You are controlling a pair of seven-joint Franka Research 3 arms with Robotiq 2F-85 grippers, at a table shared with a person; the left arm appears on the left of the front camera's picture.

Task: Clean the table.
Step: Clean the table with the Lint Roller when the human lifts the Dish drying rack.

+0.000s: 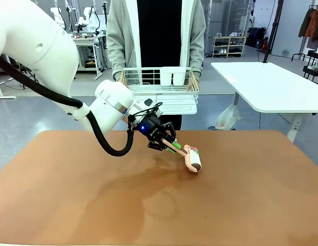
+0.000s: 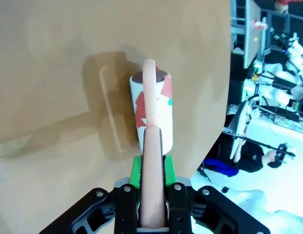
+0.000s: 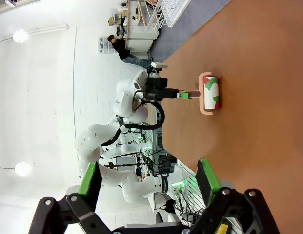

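Now | left claw (image 1: 172,146) grips lint roller (image 1: 194,159) on terracotta table (image 1: 251,200) | right claw (image 3: 147,178) wide | white table (image 1: 271,82) behind

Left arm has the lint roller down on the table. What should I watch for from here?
1. The left gripper pinches only the thin handle of the lint roller; sideways load while rolling may twist it in the fingers.
2. The roller sits toward the far edge of the table, where a person holds a wire basket; a long stroke outward might run off it.
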